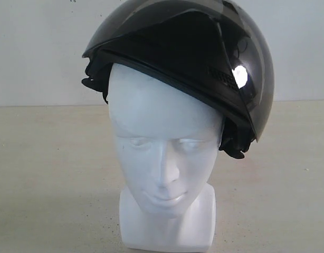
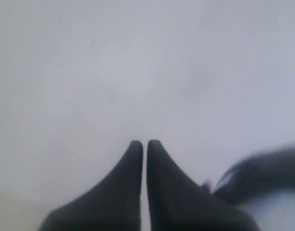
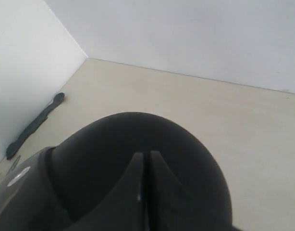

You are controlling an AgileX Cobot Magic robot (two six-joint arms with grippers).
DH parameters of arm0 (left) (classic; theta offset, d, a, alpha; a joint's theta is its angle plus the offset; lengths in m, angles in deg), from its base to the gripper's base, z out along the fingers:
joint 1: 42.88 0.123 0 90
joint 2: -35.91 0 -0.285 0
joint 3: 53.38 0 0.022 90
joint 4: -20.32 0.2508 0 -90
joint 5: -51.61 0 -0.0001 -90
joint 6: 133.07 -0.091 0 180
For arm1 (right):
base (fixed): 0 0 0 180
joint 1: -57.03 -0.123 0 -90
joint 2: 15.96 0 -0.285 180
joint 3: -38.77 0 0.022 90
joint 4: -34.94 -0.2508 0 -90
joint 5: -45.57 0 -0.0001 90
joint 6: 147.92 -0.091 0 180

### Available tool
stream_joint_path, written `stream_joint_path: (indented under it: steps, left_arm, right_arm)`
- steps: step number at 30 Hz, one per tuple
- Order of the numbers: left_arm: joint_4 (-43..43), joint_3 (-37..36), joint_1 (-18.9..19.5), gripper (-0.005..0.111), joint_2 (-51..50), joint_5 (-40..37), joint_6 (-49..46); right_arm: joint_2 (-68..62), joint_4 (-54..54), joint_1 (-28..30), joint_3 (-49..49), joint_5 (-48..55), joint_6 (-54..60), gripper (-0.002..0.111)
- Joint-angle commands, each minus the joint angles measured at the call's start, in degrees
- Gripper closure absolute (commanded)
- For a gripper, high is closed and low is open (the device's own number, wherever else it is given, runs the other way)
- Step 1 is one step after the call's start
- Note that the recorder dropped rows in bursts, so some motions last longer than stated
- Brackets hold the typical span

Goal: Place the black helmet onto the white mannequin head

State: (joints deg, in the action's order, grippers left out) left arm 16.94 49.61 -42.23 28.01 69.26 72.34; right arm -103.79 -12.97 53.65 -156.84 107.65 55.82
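Black helmet (image 1: 204, 58) sits on top of the white mannequin head (image 1: 162, 142), which stands upright on its neck base (image 1: 167, 226) on the beige table (image 1: 46, 184).

Helmet opening and mannequin face both point toward the exterior camera, so the front-to-back axis runs toward that view. Helmet is seated askew: its front rim slants from high on the view's left to low on the right, where black padding (image 1: 236, 142) hangs beside the cheek.

Right gripper (image 3: 145, 156): jaws pressed together, over the rounded black crown; contact cannot be told. Left gripper (image 2: 140, 143): jaws nearly touching, holding nothing, facing the white wall (image 2: 138, 57).
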Motion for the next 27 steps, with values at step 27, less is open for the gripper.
stream_joint_path:
  steps: [27]
  left_arm:
    - [-40.1,90.4,5.0,0.102,-86.9,-75.0,-39.6]
  right_arm:
    - [-12.6,-5.7,7.3,25.3,-7.0,6.0,0.109]
